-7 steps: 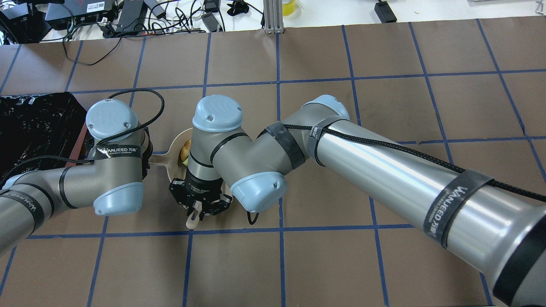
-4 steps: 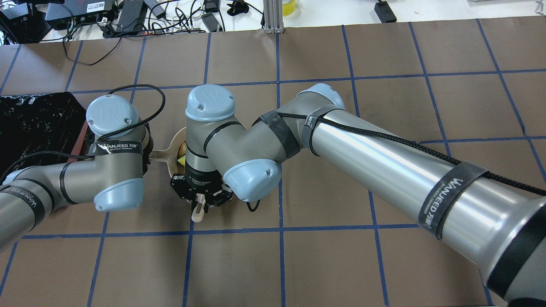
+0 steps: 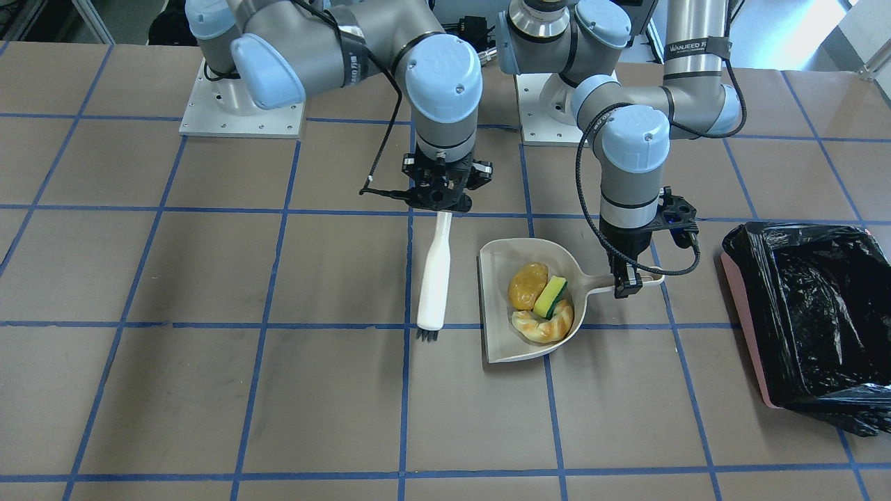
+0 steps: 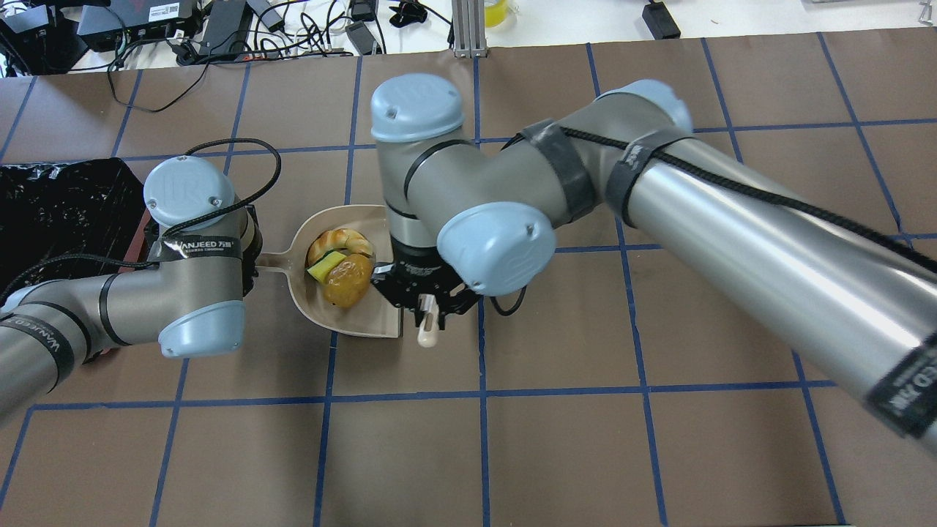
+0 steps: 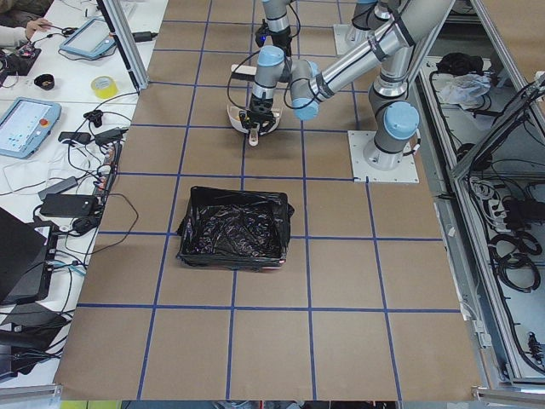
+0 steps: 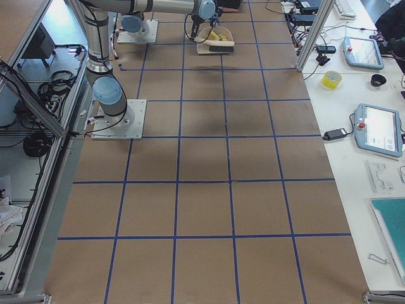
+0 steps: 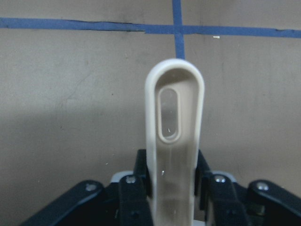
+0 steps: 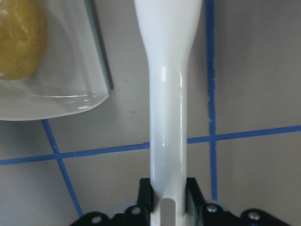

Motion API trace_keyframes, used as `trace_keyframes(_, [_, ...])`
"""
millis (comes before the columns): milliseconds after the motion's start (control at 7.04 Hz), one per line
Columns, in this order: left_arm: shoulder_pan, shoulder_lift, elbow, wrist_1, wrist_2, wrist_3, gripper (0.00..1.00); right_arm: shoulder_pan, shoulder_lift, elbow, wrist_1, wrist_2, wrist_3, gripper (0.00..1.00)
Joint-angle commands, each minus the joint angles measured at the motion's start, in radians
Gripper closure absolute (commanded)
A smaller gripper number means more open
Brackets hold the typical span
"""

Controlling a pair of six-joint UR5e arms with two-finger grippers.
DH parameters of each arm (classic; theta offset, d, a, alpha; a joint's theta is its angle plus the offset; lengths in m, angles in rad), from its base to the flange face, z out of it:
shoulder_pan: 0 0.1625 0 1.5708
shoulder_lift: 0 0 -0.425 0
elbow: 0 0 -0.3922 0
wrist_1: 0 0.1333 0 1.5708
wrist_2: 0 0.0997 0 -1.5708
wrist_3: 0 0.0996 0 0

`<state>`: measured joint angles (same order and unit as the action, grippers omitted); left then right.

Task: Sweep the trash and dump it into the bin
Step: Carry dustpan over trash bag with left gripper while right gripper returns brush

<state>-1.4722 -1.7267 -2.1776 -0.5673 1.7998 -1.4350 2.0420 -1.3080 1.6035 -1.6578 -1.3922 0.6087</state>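
The beige dustpan [image 3: 501, 348] lies on the table with all three trash pieces in it: the amber lump [image 3: 527, 285], the yellow-green wedge [image 3: 550, 297] and the cream crescent [image 3: 543, 325]. They also show in the overhead view, the amber lump [image 4: 348, 289] nearest the pan's mouth. My left gripper [image 3: 630, 282] is shut on the dustpan handle [image 7: 175, 132]. My right gripper [image 3: 440, 198] is shut on the white brush handle [image 3: 435, 278]; the brush hangs just beside the pan's open edge, its bristles [image 3: 427, 336] off the table. The bin [image 3: 807, 313], pink with a black bag, stands beyond the pan's handle end.
The brown table [image 4: 556, 439] has a blue tape grid. Cables and power bricks [image 4: 219, 29] lie past its far edge. The right arm's elbow [image 4: 494, 249] hangs over the table just right of the dustpan [image 4: 381, 322]. The bin [image 5: 234, 226] sits near the table's left end.
My right arm has swung right and away from over the dustpan, taking the brush with it, so the trash in the pan now shows. The left arm has hardly moved.
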Motion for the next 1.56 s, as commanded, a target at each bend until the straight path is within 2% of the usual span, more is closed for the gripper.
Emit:
trace_keyframes(0, [0.01, 0.016, 0.021, -0.043, -0.089, 0.001, 1.0, -0.205, -0.085, 0.012, 0.168, -0.048, -0.183, 1.0])
trace_keyframes(142, [0.013, 0.025, 0.074, -0.112, -0.103, -0.005, 1.0, -0.288, -0.083, 0.013, 0.18, -0.112, -0.257, 1.0])
trace_keyframes(284, [0.036, 0.039, 0.185, -0.275, -0.126, -0.004, 1.0, -0.4, -0.085, 0.021, 0.178, -0.196, -0.441, 1.0])
trace_keyframes(569, [0.184, 0.036, 0.455, -0.563, -0.239, 0.059, 1.0, -0.634, -0.056, 0.021, 0.142, -0.24, -0.754, 1.0])
trace_keyframes(711, [0.296, 0.018, 0.519, -0.591, -0.311, 0.177, 1.0, -0.707, -0.006, 0.021, 0.069, -0.279, -0.841, 1.0])
trace_keyframes(853, [0.39, 0.006, 0.544, -0.58, -0.318, 0.341, 1.0, -0.75, 0.022, 0.021, 0.014, -0.287, -0.909, 1.0])
trace_keyframes(1137, [0.524, -0.005, 0.552, -0.547, -0.318, 0.465, 1.0, -0.846, 0.099, 0.018, -0.116, -0.283, -0.961, 1.0])
trace_keyframes(1421, [0.633, -0.034, 0.591, -0.519, -0.32, 0.627, 1.0, -0.864, 0.142, 0.021, -0.146, -0.272, -0.984, 1.0])
